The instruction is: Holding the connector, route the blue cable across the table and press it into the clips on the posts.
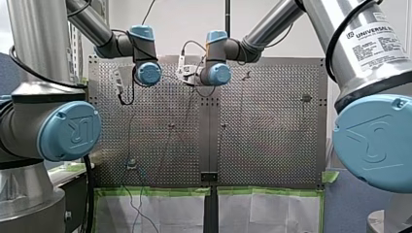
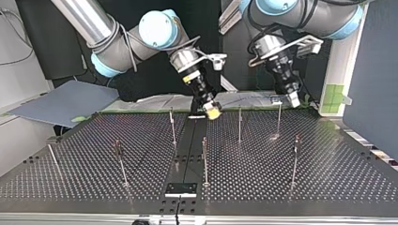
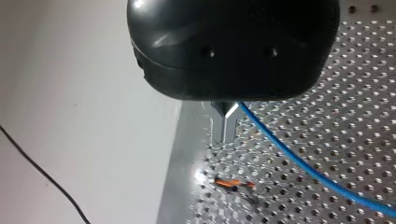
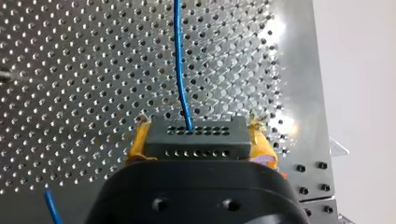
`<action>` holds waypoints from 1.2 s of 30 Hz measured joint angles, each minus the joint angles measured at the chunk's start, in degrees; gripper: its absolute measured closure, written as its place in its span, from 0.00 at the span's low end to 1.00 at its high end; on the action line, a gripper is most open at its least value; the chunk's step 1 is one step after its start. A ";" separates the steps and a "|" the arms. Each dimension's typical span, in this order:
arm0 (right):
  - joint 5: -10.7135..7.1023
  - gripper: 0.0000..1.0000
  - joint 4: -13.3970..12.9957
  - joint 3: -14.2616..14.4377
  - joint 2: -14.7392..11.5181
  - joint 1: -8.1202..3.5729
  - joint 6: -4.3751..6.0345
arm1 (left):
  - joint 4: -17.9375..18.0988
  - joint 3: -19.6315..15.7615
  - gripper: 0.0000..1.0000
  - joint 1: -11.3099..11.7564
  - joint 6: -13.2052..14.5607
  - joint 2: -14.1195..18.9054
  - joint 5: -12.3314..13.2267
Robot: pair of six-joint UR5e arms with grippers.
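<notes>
Bright room light w/ glare spots on perforated table.

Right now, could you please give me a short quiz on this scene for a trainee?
1. True or false: my right gripper holds the connector.
2. The cable leaving the connector is: A red, B blue, C green.
3. Fill in: my right gripper's pads are ____.
Key: 1 true; 2 B; 3 yellow.
</notes>
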 joint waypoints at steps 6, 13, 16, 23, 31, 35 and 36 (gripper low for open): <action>-0.38 1.00 2.74 -2.75 0.30 0.19 0.35 | -0.04 1.52 1.00 0.98 -0.22 -1.24 2.93; -0.89 1.00 5.61 -6.04 1.92 0.60 0.62 | -0.21 2.92 1.00 3.00 -0.15 -2.08 4.34; -1.02 1.00 6.13 -7.40 2.80 0.67 0.90 | -0.55 3.11 1.00 4.31 -0.18 -2.10 5.42; -1.07 1.00 6.39 -10.70 4.49 0.92 2.03 | -0.01 3.21 1.00 7.78 -0.76 -2.21 8.73; -1.14 1.00 7.24 -14.65 6.12 1.18 2.72 | 1.10 3.91 1.00 10.79 -1.09 -4.09 11.97; -1.24 1.00 7.47 -16.62 6.98 1.33 2.80 | 1.24 4.92 1.00 11.48 -1.34 -5.29 12.90; -1.27 1.00 7.49 -17.02 7.20 1.36 2.81 | 1.26 5.11 1.00 11.63 -1.42 -5.48 13.10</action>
